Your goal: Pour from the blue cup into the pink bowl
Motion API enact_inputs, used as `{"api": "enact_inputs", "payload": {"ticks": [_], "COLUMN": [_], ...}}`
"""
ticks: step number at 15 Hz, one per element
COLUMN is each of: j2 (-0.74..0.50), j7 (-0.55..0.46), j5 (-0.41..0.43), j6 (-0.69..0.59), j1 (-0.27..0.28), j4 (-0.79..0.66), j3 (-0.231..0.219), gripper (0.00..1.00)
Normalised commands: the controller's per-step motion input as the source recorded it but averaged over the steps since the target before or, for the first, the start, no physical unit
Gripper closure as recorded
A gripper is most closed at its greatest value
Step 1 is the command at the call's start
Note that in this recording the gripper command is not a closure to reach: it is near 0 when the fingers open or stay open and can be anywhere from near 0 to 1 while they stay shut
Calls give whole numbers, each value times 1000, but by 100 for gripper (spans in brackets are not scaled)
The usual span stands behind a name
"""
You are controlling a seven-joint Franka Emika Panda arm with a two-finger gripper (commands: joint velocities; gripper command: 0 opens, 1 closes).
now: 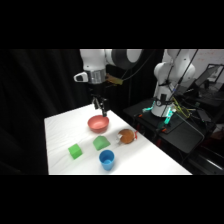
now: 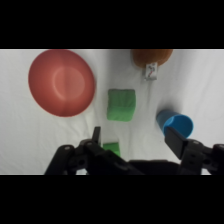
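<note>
- The gripper hung above the middle of the white table, over the green blocks, and touched nothing.
- In the wrist view the gripper had its two dark fingers spread wide apart, with nothing between them.
- The pink bowl sat upright on the table, shallow and round; from the wrist it lay at the upper left.
- The blue cup stood upright near the front edge of the table, well apart from the bowl.
- In the wrist view the blue cup showed at the right, just above one fingertip, its open rim turned toward the camera.
- A green block lay between the bowl and the cup, close to the cup but apart from it.
- That same green block sat in the middle of the wrist view, between bowl and cup.
- A second green block lay to the left of the first in the side view, near the cup's row.
- In the wrist view the second green block peeked out just above the black linkage.
- A brown-orange toy rested near the right edge of the table, beside the first block.
- The brown-orange toy showed at the top of the wrist view with a pale end below it.
</note>
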Motion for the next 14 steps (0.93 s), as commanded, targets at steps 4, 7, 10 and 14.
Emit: {"api": "enact_inputs", "payload": {"ticks": [4, 7, 10, 14], "j2": [70, 222, 217, 234], "j7": [90, 205, 161, 103], "j5": [28, 54, 87, 66], "j6": [-52, -48, -41, 201], "j1": [33, 110, 139, 118], "j4": [116, 314, 378, 270], "j3": [67, 110, 121, 87], "gripper": [0, 0, 0, 0]}}
